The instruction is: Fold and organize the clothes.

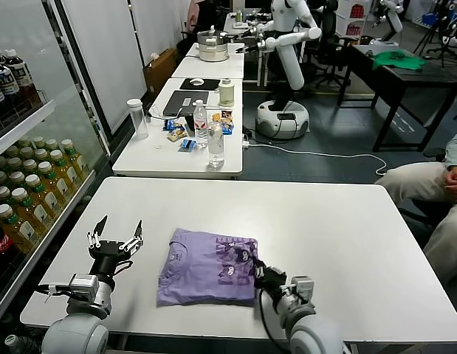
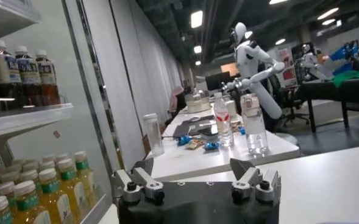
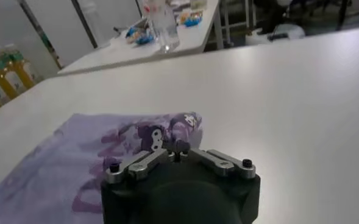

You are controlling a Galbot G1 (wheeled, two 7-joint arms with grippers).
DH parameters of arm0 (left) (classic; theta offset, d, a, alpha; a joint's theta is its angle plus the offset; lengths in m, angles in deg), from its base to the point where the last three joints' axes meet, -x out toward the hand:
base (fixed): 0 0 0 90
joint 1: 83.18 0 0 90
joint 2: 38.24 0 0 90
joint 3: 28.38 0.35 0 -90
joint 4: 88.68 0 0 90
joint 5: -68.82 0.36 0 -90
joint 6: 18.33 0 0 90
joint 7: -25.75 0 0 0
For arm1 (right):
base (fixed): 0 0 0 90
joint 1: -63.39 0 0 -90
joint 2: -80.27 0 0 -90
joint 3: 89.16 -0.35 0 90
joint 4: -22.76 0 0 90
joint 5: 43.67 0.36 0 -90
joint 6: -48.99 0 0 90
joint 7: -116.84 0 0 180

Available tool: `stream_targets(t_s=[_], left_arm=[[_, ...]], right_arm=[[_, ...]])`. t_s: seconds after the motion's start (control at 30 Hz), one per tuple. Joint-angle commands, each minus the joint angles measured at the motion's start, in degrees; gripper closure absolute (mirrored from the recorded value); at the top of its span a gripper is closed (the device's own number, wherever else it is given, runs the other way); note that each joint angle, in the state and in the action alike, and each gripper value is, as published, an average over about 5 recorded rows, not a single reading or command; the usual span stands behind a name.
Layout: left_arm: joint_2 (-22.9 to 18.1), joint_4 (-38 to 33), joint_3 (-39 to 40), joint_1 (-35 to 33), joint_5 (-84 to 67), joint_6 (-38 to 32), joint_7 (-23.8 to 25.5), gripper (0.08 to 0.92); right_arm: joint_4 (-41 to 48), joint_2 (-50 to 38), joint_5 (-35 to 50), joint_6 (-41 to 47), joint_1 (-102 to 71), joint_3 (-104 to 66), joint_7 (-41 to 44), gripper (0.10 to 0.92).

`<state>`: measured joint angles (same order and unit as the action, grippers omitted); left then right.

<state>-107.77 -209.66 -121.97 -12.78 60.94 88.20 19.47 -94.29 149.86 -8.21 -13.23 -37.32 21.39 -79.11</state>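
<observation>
Head view: folded lavender T-shirt [image 1: 208,267] lies near the bench's front edge; left gripper [image 1: 116,236] spread, empty, toward the front-left corner.
Left wrist view: fingers [image 2: 133,184] apart.
Right wrist view: right gripper [image 3: 170,146] pinched together at the shirt's right edge.
Handling: light, limp cotton; take hold at a folded edge.

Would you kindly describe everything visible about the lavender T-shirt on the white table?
The lavender T-shirt is soft, cotton-looking cloth folded into a rough, slightly rumpled rectangle. It lies flat on the white table near the front edge, with a dark purple cartoon graphic showing on the half toward the robot's right. The right end effector, fingers shut, is at its right edge over the print. The left end effector hangs open beside it, apart from the cloth.
</observation>
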Motion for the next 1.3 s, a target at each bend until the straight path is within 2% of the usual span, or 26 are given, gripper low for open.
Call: stream_targets(t_s=[0.03, 0.27, 0.4, 0.63, 0.73, 0.9, 1.13, 1.3], left_arm=[[-0.49, 0.64, 0.59, -0.28, 0.9, -1.23, -0.1, 0.177], [-2.43, 2.06, 3.37, 0.27, 3.15, -3.84, 0.39, 0.177], [-2.97, 2.6, 3.81, 0.21, 4.04, -5.18, 0.83, 0.177], [-2.36, 2.9, 2.8, -0.47, 4.36, -8.36, 1.53, 0.177], [-2.85, 3.52, 3.32, -0.1, 4.92, -10.34, 2.61, 0.177], [-2.98, 3.88, 3.92, -0.07, 5.67, -14.21, 5.33, 0.177], [-1.04, 4.85, 3.87, 0.74, 8.2, -18.25, 6.88, 0.177], [-0.3, 8.43, 3.44, 2.31, 7.39, -21.68, 9.57, 0.177]], right_arm=[[-3.3, -10.04, 0.44, 1.16, 0.47, -17.75, 5.31, 0.915], [1.29, -8.36, -4.54, 1.38, -2.53, -15.84, 8.68, 0.915], [0.65, -7.08, -9.46, 1.14, -3.79, -13.63, 8.23, 0.889], [-5.64, -8.57, -12.6, 0.12, -5.76, -19.7, 6.99, 0.712], [-6.05, -7.92, -17.76, -1.51, -7.03, -20.52, 7.79, 0.625], [-4.65, -5.64, -24.9, -8.31, -8.78, -21.28, 8.94, 0.487], [-1.33, -2.67, -34.34, -14.37, -6.17, -24.77, 10.95, 0.282], [1.94, -0.41, -38.43, -15.9, -3.61, -24.16, 12.15, 0.209]])
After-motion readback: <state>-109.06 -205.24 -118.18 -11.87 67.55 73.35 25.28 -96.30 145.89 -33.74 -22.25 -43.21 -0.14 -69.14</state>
